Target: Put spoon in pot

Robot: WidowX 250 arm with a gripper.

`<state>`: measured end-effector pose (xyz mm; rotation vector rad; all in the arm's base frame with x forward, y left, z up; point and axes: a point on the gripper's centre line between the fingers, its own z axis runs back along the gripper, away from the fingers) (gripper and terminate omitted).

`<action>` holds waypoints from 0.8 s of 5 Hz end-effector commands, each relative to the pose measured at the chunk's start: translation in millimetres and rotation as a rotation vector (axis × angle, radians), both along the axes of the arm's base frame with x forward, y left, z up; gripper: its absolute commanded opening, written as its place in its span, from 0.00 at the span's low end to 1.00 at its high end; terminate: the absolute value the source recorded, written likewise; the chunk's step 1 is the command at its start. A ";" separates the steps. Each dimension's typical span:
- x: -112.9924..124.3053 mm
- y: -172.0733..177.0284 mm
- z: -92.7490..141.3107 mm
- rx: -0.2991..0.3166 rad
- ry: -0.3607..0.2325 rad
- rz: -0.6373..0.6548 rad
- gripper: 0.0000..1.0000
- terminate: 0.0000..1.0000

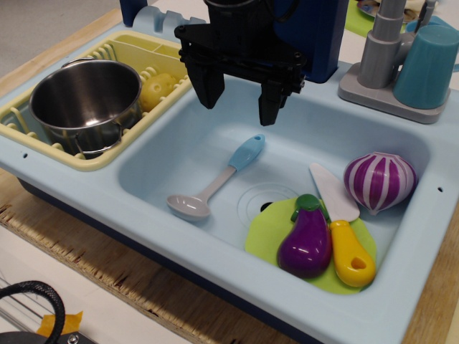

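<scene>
At centre, the spoon (212,183) has a grey bowl and light blue handle. Upper left, the shiny silver pot (84,104) sits in a pale yellow rack (43,147). Lower right: a purple eggplant (306,240), a white-bladed, yellow-handled knife (343,229), and a purple-and-white striped onion (379,180).

This looks like a robot lab, not a real kitchen: a light blue toy sink (215,247) sits on a raw plywood bench (107,265), with a plastic eggplant (307,240) and grey toy faucet (384,43).
</scene>
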<state>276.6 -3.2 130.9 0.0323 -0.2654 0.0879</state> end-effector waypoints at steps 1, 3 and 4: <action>0.0 0.0 0.0 0.000 0.000 0.000 1.00 0.00; 5.3 -6.8 -22.0 0.030 0.031 0.039 1.00 0.00; 8.1 -8.7 -29.5 0.042 0.044 0.033 1.00 0.00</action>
